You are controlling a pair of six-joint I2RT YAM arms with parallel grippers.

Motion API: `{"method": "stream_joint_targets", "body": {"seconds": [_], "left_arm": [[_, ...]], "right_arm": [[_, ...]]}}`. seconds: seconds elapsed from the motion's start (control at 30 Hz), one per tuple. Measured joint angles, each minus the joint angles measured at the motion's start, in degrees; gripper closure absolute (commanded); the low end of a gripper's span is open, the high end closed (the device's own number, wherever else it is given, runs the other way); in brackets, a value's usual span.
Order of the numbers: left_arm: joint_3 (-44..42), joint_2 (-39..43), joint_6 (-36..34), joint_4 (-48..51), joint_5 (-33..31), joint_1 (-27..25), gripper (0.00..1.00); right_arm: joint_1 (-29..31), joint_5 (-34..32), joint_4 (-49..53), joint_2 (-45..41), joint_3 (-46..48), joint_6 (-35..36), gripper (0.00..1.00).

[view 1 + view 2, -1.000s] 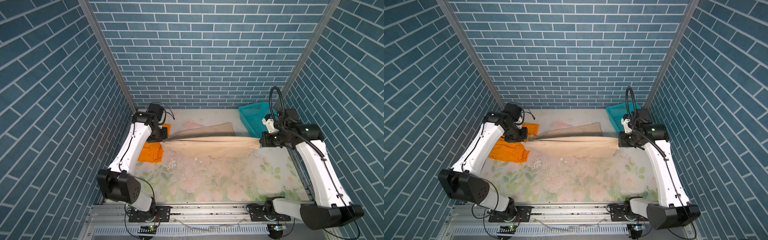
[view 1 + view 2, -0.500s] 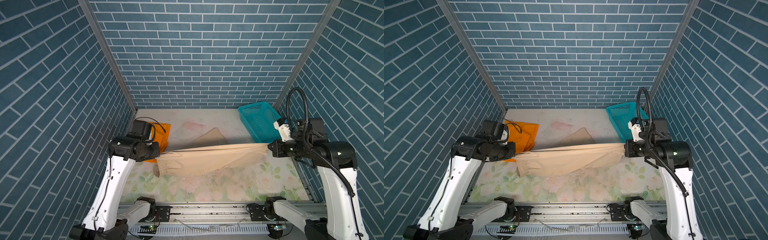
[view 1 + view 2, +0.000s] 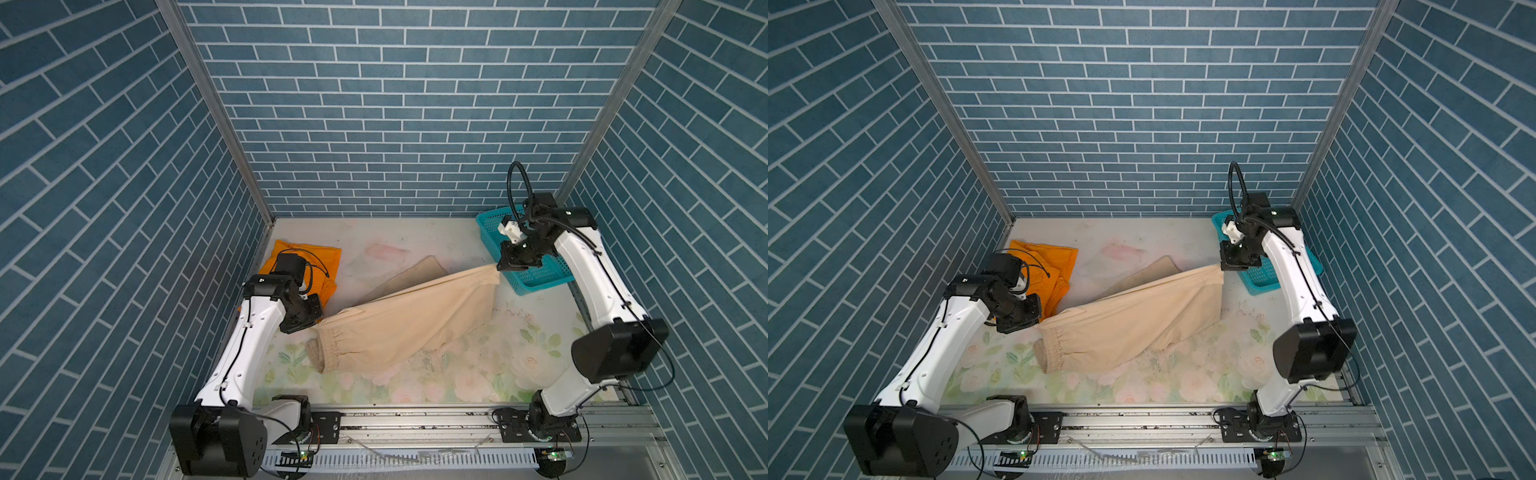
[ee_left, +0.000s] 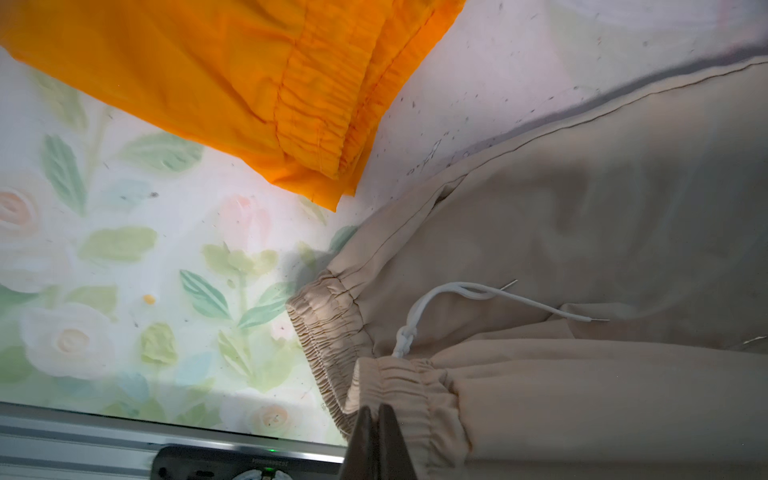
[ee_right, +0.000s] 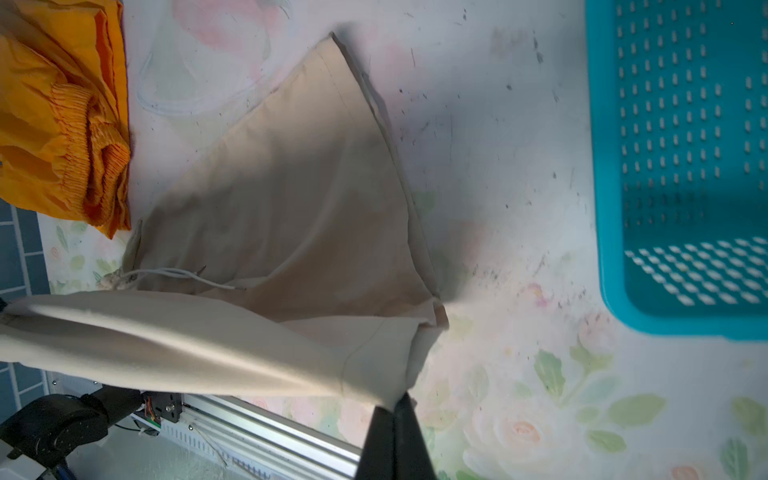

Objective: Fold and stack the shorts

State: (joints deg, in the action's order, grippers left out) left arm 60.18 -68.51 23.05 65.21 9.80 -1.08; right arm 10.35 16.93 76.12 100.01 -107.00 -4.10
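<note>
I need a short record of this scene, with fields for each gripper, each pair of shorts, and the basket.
left gripper: shut on beige shorts, at waistband
right gripper: shut on their leg end
beige shorts: stretched between grippers, one leg on table
orange shorts: folded over, far left, not held
basket: teal, far right

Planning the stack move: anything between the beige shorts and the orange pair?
Nothing visible. The left gripper and right gripper are both shut on the beige shorts. The strip of floral mat between them and the orange shorts is bare. The teal basket sits at the opposite end, by the right gripper.
</note>
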Motion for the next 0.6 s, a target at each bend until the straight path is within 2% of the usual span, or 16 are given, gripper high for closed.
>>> {"method": "stream_joint_targets", "body": {"seconds": [0.17,0.33,0.47,0.5,0.53,0.57,0.6], "left_arm": [[-3.1,-4.3,1.5,-3.2,2.4,2.3,0.95],[-4.5,-5.0,4.2,-5.4,3.8,3.4,0.95],[-9.8,-3.5,7.5,-8.4,6.5,5.1,0.95],[-11.3,-3.1,8.3,-9.0,7.1,5.8,0.92],[-12.3,-2.7,9.0,-9.5,7.4,6.3,0.81],[-13.5,-2.1,9.5,-9.9,7.4,6.8,0.62],[-14.1,-1.6,10.1,-9.5,7.0,7.2,0.39]], "right_arm": [[0.9,2.5,0.8,18.0,-14.4,1.3,1.0],[2.3,4.0,3.0,33.9,-30.3,1.7,1.0],[3.3,5.5,3.8,41.3,-38.4,2.1,1.0],[3.4,6.0,3.9,42.1,-38.9,2.3,0.96],[3.5,6.5,4.0,42.6,-39.0,2.5,0.86],[3.7,6.7,4.0,43.1,-38.9,2.7,0.74],[3.7,6.5,3.5,43.4,-38.9,2.9,0.66]]}}
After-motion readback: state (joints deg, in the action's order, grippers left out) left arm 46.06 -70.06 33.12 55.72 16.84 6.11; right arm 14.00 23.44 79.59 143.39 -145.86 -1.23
